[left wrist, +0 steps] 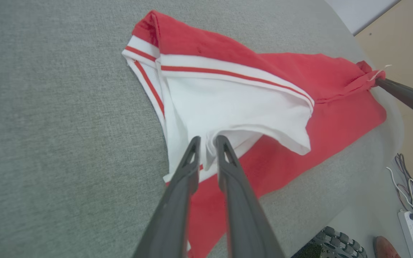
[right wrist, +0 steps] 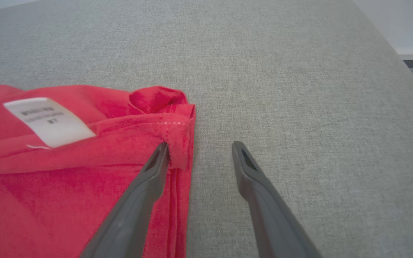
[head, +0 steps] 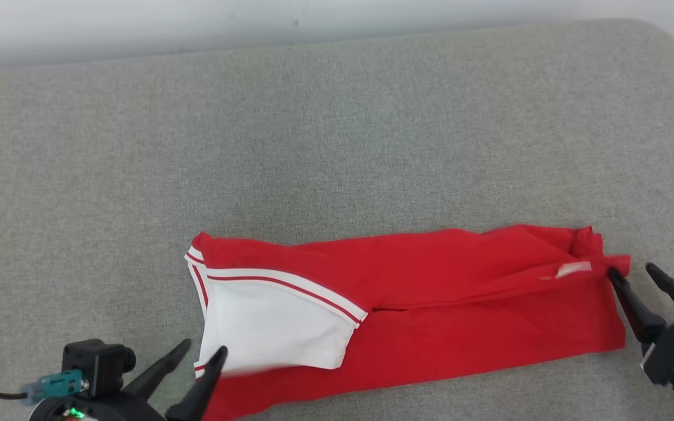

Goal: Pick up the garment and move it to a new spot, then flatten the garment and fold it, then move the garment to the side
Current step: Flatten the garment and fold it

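Garment [right wrist: 66,200] carries a white label [right wrist: 48,122], print too blurred to read.

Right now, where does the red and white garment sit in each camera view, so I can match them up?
Head view: garment lies across the lower middle, between left gripper and right gripper.
Left wrist view: garment spreads from centre to upper right, white panel nearest.
Right wrist view: garment's red end at left and lower left.
Shared landmark: bunched red corner by the right gripper's fingertip.
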Controlling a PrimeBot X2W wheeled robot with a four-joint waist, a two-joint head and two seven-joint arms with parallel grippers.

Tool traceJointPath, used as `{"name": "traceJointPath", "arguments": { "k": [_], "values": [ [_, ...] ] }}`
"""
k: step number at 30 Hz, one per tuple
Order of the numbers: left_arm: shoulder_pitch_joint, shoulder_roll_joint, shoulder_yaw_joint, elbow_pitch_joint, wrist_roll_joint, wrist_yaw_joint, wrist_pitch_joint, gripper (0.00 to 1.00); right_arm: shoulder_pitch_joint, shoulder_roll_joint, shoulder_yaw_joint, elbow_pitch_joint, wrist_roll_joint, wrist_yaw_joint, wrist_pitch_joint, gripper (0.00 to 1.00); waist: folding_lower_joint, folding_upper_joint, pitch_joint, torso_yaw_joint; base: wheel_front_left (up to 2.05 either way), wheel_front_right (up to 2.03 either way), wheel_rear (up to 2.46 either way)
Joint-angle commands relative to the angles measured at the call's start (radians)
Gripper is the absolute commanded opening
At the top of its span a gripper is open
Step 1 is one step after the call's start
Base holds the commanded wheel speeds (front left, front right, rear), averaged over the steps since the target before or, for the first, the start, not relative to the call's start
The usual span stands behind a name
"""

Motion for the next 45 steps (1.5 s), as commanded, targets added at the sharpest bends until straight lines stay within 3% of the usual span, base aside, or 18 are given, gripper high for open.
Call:
{"name": "traceJointPath", "arguments": {
  "k": [1,9,15,22,27,34,43,44,45],
  "values": [
    [0.001,-0.011,-0.003,0.012,0.011,0.002,-0.009,1.0,0.026,-0.004,-0.01,-0.005,0.009,-0.002,-0.001,1.0,0.0,0.0,-0.012,0.001,0.0,0.0,0.0],
    [0.033,-0.045,0.004,0.08,0.053,0.063,-0.086,1.0,0.133,0.001,-0.116,-0.032,-0.018,-0.002,-0.043,1.0,0.0,0.0,-0.08,-0.001,0.0,0.0,0.0],
    [0.073,-0.103,0.031,0.113,0.104,0.143,-0.206,1.0,0.197,0.071,-0.2,-0.031,-0.041,-0.002,-0.067,1.0,0.0,0.0,-0.132,0.012,0.0,0.0,0.0],
    [0.117,-0.178,0.047,0.141,0.179,0.191,-0.251,1.0,0.237,0.149,-0.263,-0.023,-0.02,-0.002,-0.055,1.0,0.0,0.0,-0.166,0.041,0.0,0.0,0.0],
    [0.175,-0.262,0.094,0.156,0.219,0.191,-0.257,1.0,0.251,0.191,-0.307,0.0,0.016,-0.002,-0.038,1.0,0.0,0.0,-0.182,0.082,0.0,0.0,0.0],
    [0.231,-0.346,0.124,0.186,0.354,0.158,-0.258,1.0,0.259,0.219,-0.364,0.072,0.067,-0.002,-0.017,1.0,0.0,0.0,-0.186,0.16,0.0,0.0,0.0],
    [0.252,-0.4,0.126,0.226,0.417,0.111,-0.257,1.0,0.244,0.265,-0.368,0.193,0.102,-0.002,0.014,1.0,0.0,0.0,-0.182,0.215,0.0,0.0,0.0],
    [0.253,-0.403,0.127,0.229,0.423,0.11,-0.257,1.0,0.244,0.272,-0.362,0.201,0.106,-0.002,0.02,0.74,0.0,0.0,-0.182,0.217,0.0,0.0,0.0],
    [0.254,-0.405,0.129,0.232,0.426,0.108,-0.257,1.0,0.243,0.276,-0.356,0.207,0.109,-0.002,0.025,0.41,0.0,0.0,-0.181,0.218,0.0,0.0,0.0]
  ]
}}
